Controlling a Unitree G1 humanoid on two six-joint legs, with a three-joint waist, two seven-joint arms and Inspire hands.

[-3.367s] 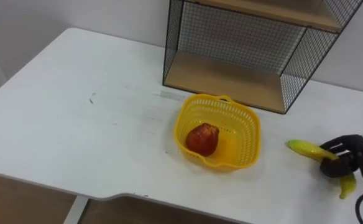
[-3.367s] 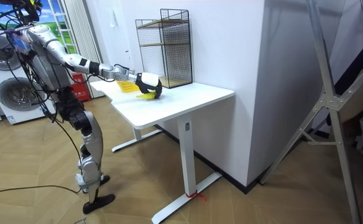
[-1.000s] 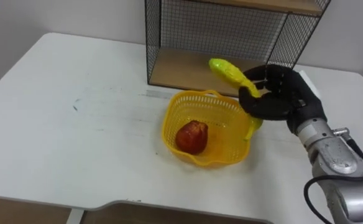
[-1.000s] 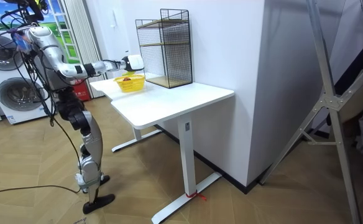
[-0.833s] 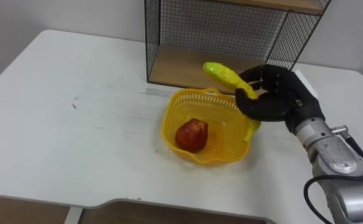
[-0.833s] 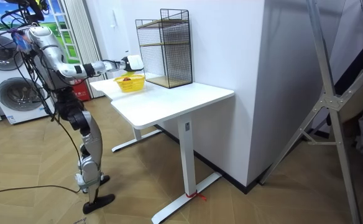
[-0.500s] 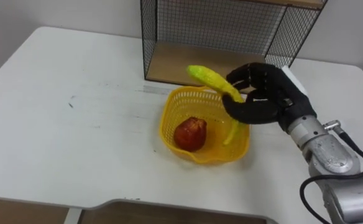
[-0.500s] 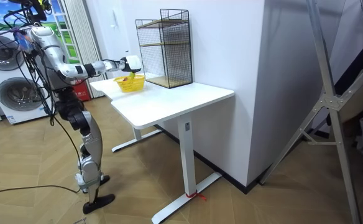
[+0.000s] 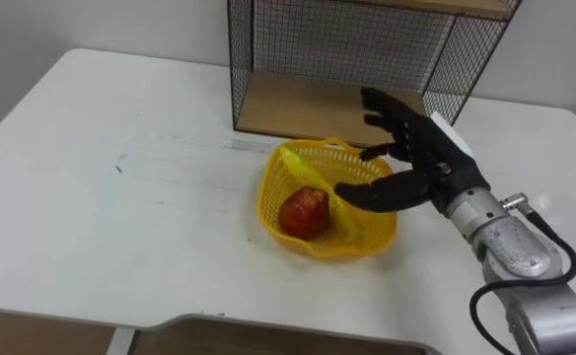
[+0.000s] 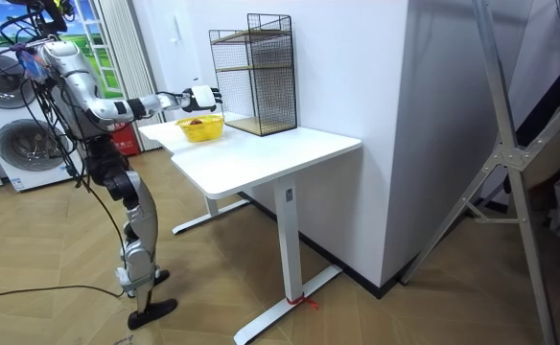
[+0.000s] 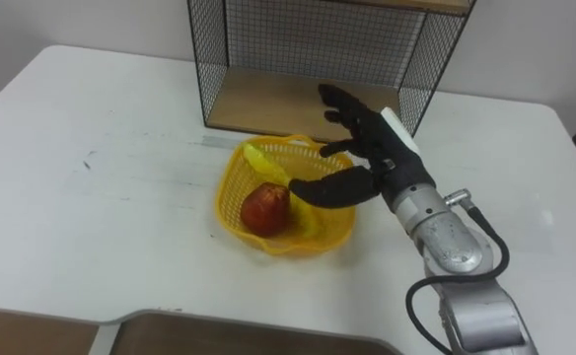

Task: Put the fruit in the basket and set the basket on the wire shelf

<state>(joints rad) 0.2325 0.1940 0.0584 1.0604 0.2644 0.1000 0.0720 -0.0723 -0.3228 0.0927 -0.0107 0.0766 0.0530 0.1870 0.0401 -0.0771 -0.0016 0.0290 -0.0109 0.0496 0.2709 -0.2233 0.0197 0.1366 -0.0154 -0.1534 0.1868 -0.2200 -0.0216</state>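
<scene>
The banana (image 9: 303,173) lay inside the yellow basket (image 9: 313,247), slanting from the far left rim down toward the near right wall. A red fruit (image 9: 304,212) sat in the same basket on the banana's left, touching it. Both fruits were free of any grasp.

The right hand (image 9: 421,168) hovered above the basket's right rim with its fingers (image 9: 382,104) straight and spread wide. Its thumb reached out over the basket's inside, and the hand held nothing.

The basket stood on the white table (image 9: 120,197), just in front of the wire shelf (image 9: 367,59) and level with its lowest wooden board.

In the room view, the robot stood upright at the table's end on the room view's left. Its right arm stretched out over the basket, and a washing machine (image 10: 11,144) stood behind it.
</scene>
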